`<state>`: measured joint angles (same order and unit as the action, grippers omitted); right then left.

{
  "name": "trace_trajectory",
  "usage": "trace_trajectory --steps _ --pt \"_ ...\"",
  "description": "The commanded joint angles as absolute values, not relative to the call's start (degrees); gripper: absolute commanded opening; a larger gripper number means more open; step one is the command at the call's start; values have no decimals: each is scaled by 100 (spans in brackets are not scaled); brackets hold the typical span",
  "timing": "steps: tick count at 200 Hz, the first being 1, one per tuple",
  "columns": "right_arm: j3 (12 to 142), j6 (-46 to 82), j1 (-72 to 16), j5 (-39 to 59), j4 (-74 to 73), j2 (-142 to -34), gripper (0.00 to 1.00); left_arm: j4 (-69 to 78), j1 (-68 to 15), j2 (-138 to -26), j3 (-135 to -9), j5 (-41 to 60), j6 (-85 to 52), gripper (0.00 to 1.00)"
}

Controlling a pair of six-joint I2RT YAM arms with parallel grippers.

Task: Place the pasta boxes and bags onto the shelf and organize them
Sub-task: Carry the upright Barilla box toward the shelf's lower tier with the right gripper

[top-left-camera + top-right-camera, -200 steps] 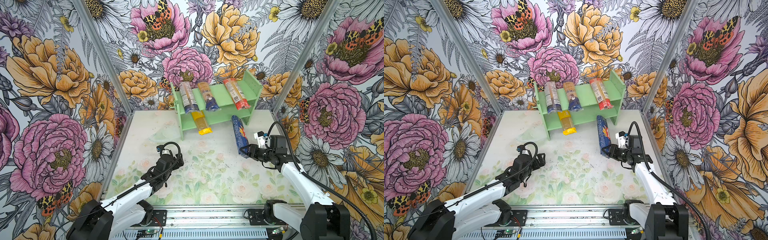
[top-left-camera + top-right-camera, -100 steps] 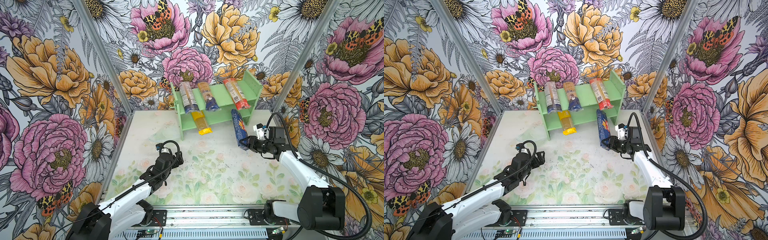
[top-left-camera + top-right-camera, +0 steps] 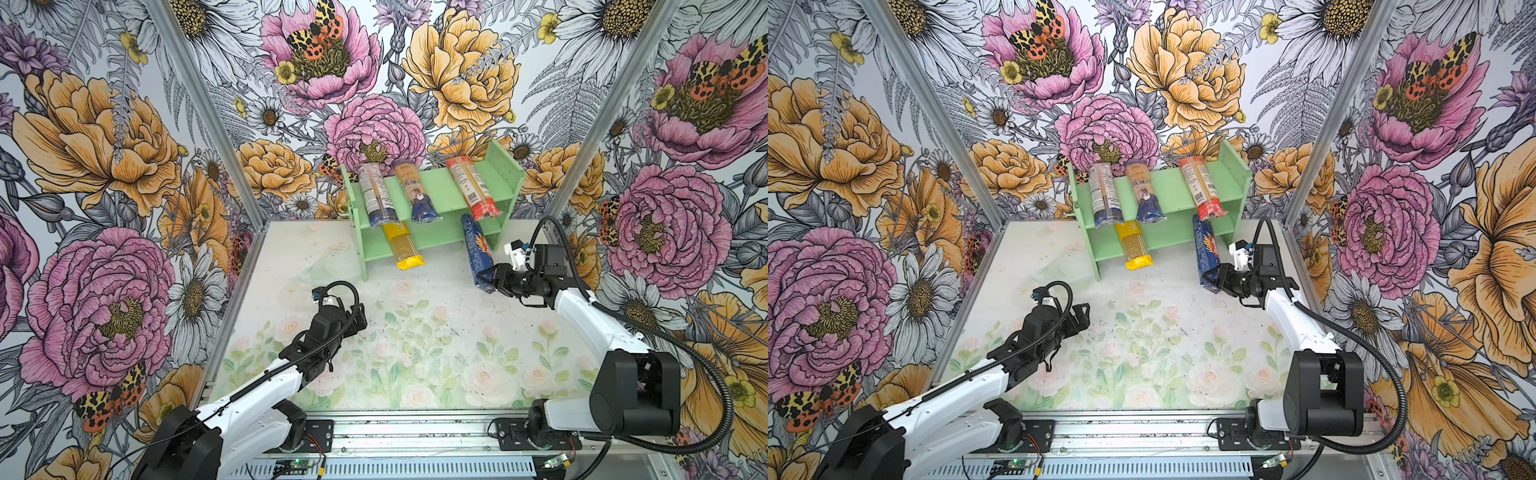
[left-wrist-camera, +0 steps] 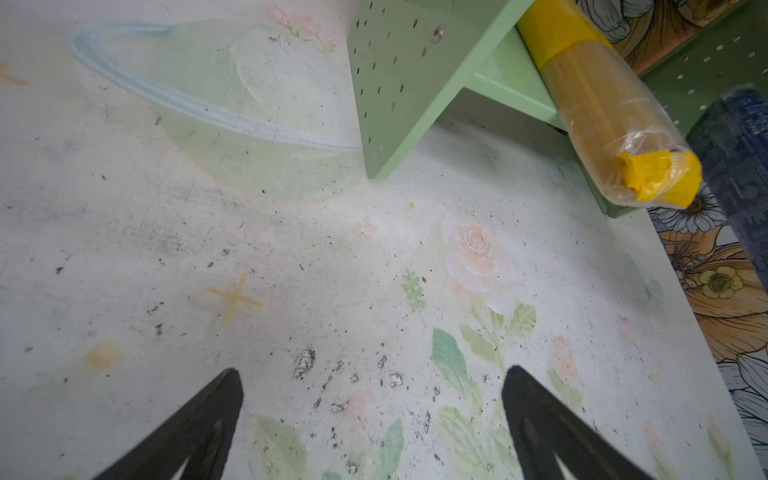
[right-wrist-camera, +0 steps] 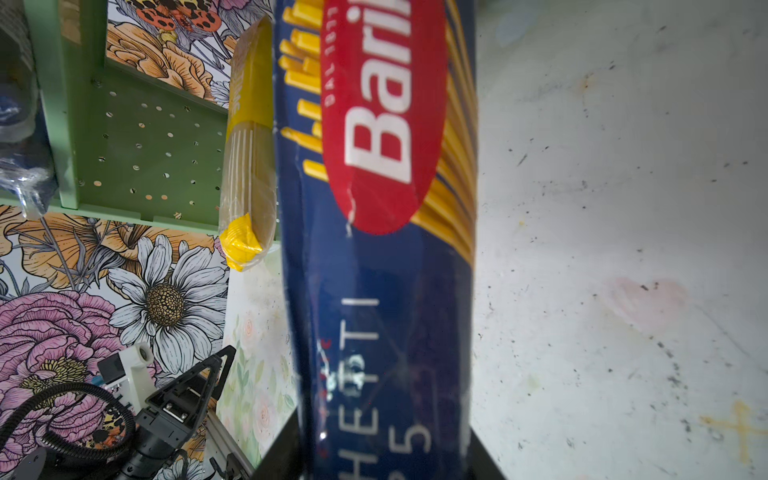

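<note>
Dark blue Barilla spaghetti box [image 3: 476, 249] is clamped at its near end by the right gripper [image 3: 489, 279]. Its far end is set at the front edge of the lower tier of the mint-green wooden two-tier shelf [image 3: 446, 195], near the shelf's right side panel. The left gripper [image 4: 372, 369] is held wide open and empty in front of the shelf's left end.

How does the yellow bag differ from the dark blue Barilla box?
The yellow bag is clear plastic with yellow ends; the Barilla box is opaque dark blue. The yellow bag lies free on the lower tier of the shelf; the Barilla box is gripped by the right hand, pointing toward that tier. Both are long, narrow spaghetti packs.
</note>
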<state>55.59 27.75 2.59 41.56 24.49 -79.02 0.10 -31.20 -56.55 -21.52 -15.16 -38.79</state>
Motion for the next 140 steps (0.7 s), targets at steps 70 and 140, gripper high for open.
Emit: trace_trajectory --steps 70,140 --pt "6425 2370 34 4098 1167 -8546 0 -229 -2979 -5366 -2318 -1417 -3718 99" --pt "6943 1952 -253 3597 1019 -9090 0 -281 -2965 -5296 -2312 -1427 -3795 99"
